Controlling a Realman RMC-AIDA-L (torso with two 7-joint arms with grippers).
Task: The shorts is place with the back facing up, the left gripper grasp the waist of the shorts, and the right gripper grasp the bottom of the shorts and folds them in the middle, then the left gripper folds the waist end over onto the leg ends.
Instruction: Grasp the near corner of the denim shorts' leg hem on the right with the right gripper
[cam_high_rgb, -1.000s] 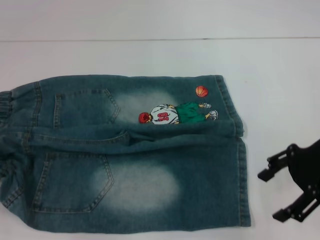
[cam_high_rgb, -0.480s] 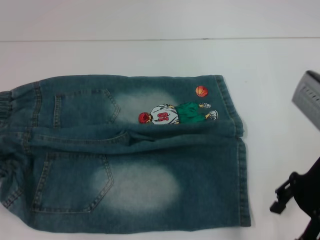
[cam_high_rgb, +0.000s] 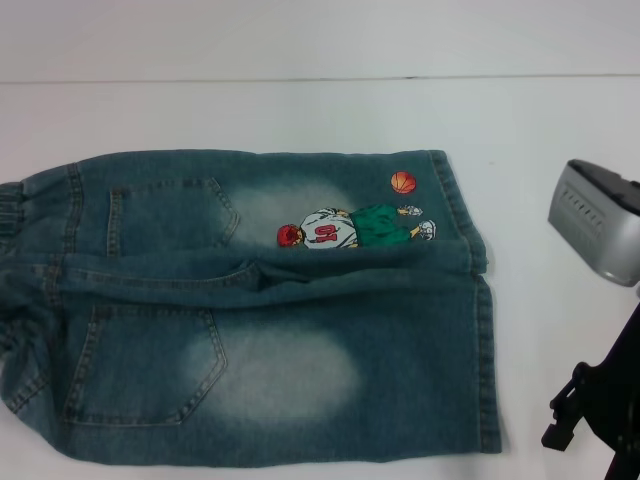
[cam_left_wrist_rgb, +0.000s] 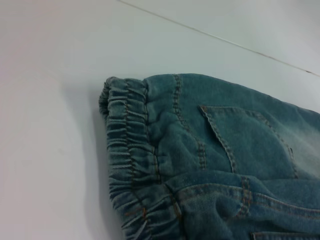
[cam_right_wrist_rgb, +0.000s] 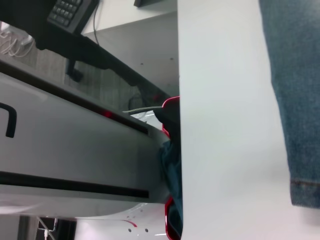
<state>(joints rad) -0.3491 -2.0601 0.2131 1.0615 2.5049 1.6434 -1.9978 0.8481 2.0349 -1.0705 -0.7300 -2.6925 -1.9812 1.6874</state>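
The denim shorts (cam_high_rgb: 270, 310) lie flat on the white table (cam_high_rgb: 300, 110) with the back pockets up. The elastic waist (cam_high_rgb: 12, 210) is at the left and the leg ends (cam_high_rgb: 485, 330) at the right. A cartoon basketball player patch (cam_high_rgb: 350, 228) sits on the far leg. My right gripper (cam_high_rgb: 585, 450) hovers open at the near right, off the cloth and to the right of the leg hems, partly cut off by the frame. The left wrist view looks closely at the gathered waistband (cam_left_wrist_rgb: 130, 160). My left gripper shows in no view. The right wrist view catches a leg hem (cam_right_wrist_rgb: 295, 100).
The right arm's silver wrist link (cam_high_rgb: 598, 225) hangs over the table at the right edge. The table's front edge (cam_right_wrist_rgb: 179, 125) runs through the right wrist view, with the robot's white body (cam_right_wrist_rgb: 70, 160) below it. Bare table lies beyond and right of the shorts.
The right gripper has drawn back toward the near right corner and turned, so less of it shows. The silver wrist link has come into view. The shorts have not moved.
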